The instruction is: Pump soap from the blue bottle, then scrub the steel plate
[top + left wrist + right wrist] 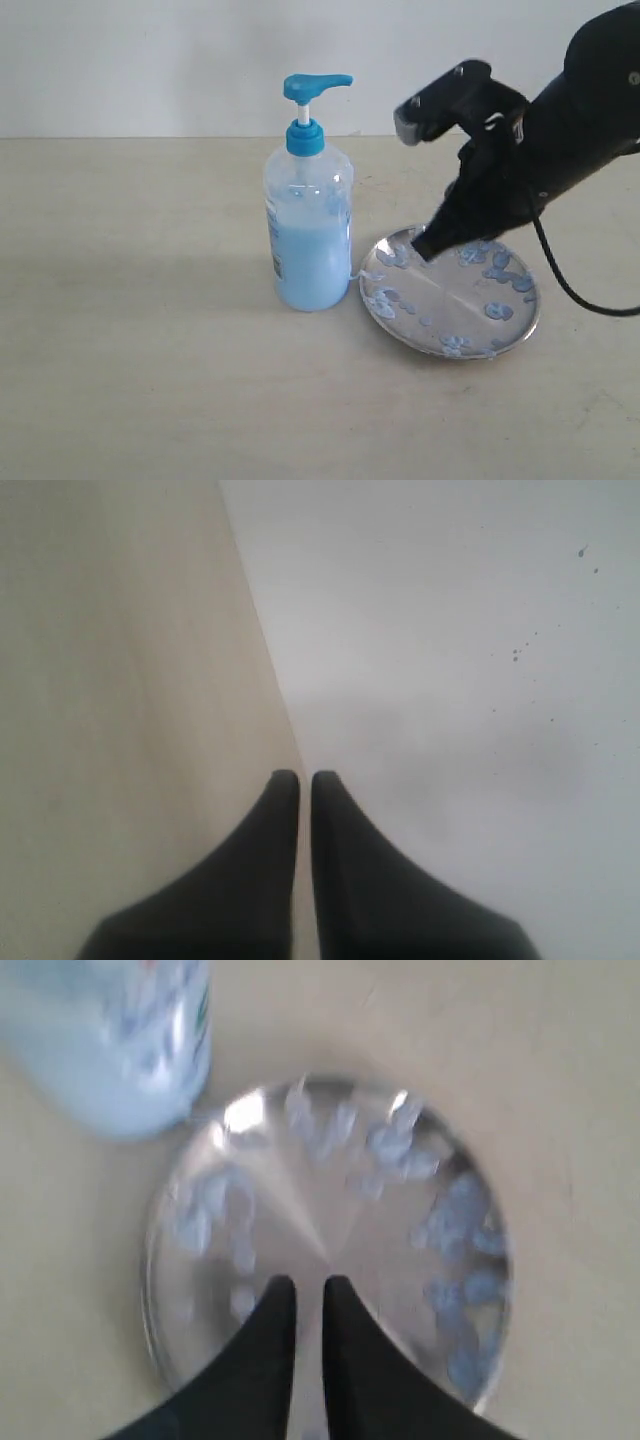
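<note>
Desk: Where's the task gear?

Op: Tall clear plastic bottle with the bright blue pump head stands upright on the pale tabletop. I read it as over half full of pale blue soap. Round shiny steel plate lies flat just beside it, on the right in the exterior view. I can't tell whether the rim meets the bottle's base.

Desk: Plate surface?

Op: Bluish blobs are scattered around it, thickest near the rim. The centre is mostly bare metal.

Desk: Right arm?

Op: The right fingers point down at the plate's back edge, on the side nearer the bottle. On my wrist feed they're drawn nearly together with only a thin slit between them and nothing gripped, and the plate fills the view beneath. I can't tell if the tips touch the metal.

Desk: Left?

Op: It's out of the exterior view. The left fingers are closed to a hairline gap and empty, hanging over the line where the tabletop meets a white wall
</note>
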